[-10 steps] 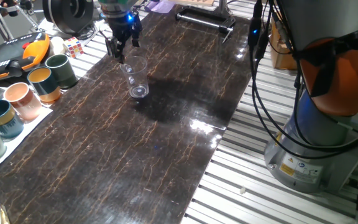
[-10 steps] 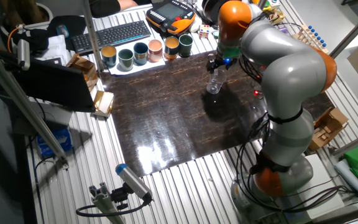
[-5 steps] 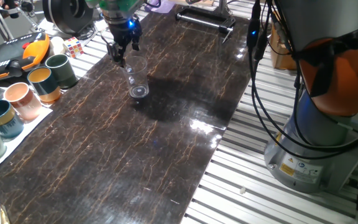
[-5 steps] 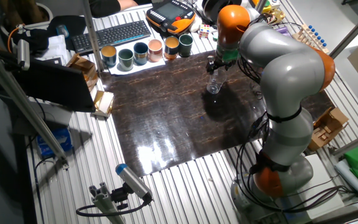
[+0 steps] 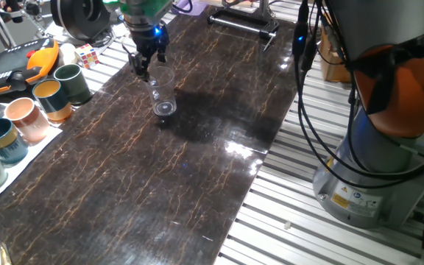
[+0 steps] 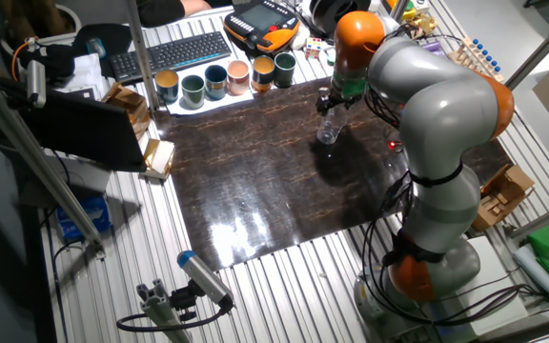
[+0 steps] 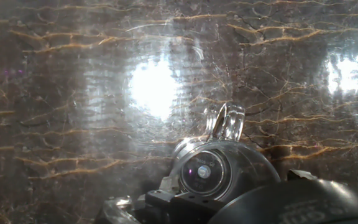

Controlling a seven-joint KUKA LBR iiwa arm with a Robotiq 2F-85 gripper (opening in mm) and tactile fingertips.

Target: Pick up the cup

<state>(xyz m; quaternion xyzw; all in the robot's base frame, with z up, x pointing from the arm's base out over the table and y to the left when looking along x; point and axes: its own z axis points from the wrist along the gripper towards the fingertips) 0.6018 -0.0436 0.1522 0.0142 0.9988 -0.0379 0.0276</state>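
- We're thinking the job is roughly at the halfway mark: the claw is sitting down at the rim of the clear cup, but the cup's thick base is resting on the dark marbled worktop, so the lift itself is not yet done.
- The cup is standing upright near the far end of the worktop, well apart from the row of coloured mugs along the side.
- From the hand view we're looking straight down into the cup, its round base glinting right under the camera.
- Claw state: the fingers are at the rim, but we honestly can't tell if they're actually pinching the wall.
- The arm is arching over from its base, wrist pointing straight down.
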